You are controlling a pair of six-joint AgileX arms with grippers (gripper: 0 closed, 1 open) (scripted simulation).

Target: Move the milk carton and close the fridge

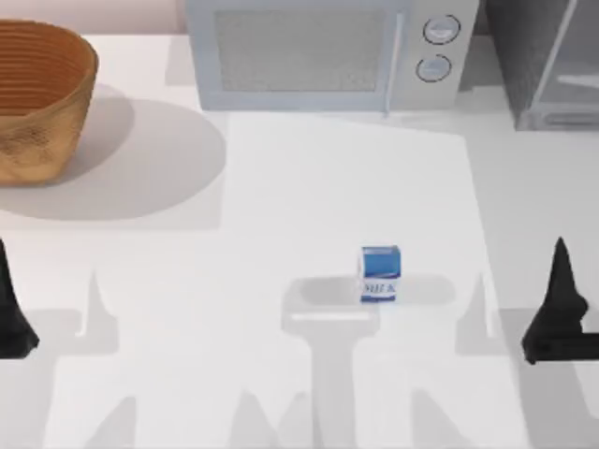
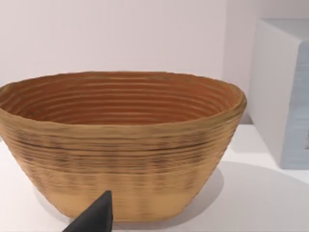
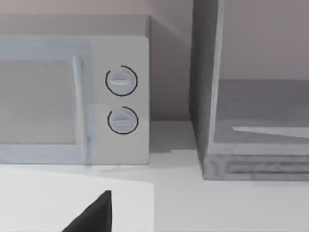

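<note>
The milk carton (image 1: 380,273), a small box with a blue top and a white front with blue lettering, stands upright on the white table, right of centre and near the front. The fridge (image 1: 547,65), a dark-grey speckled cabinet with a pale frame, sits at the back right corner, partly cut off; in the right wrist view the fridge (image 3: 251,111) shows a greyish glassy front, and I cannot tell how its door stands. My left gripper (image 1: 7,281) is at the left edge, my right gripper (image 1: 562,271) at the right edge, both far from the carton.
A light-grey microwave (image 1: 328,51) with two round knobs stands at the back centre, just left of the fridge. A woven wicker basket (image 1: 37,94) sits at the back left, and the left wrist view faces the basket (image 2: 120,145).
</note>
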